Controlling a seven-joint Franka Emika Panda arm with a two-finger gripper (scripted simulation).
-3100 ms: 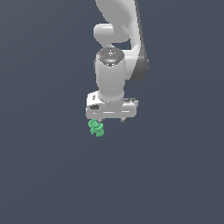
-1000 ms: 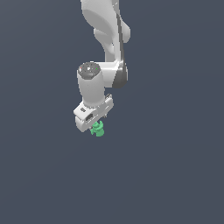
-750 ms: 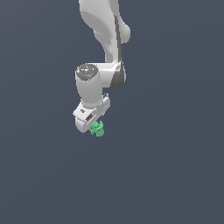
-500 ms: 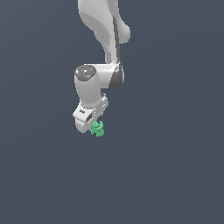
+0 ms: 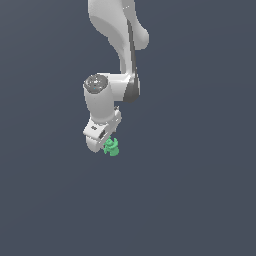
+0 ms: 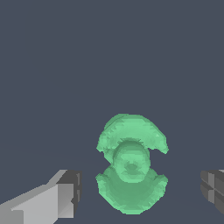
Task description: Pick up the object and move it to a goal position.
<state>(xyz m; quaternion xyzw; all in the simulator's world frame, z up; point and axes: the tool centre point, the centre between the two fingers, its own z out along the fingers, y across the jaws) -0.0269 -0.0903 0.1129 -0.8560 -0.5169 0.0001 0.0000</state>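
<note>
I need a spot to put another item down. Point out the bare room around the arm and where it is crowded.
Bare dark grey surface spreads on every side of the white arm. The only crowded spot is under the white gripper, where the small knobbly green object sits between open fingers, gaps on both sides.

Object (image 6: 130,166) between claw (image 6: 140,192) fingers, touching neither.

Object (image 6: 131,168) matt green; gripper (image 5: 103,146) smooth white.

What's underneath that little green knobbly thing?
In the wrist view, only plain dark grey ground shows around the green object, which sits between the open gripper's fingers. The spot directly beneath it is covered, so I can't tell whether it rests there.
</note>
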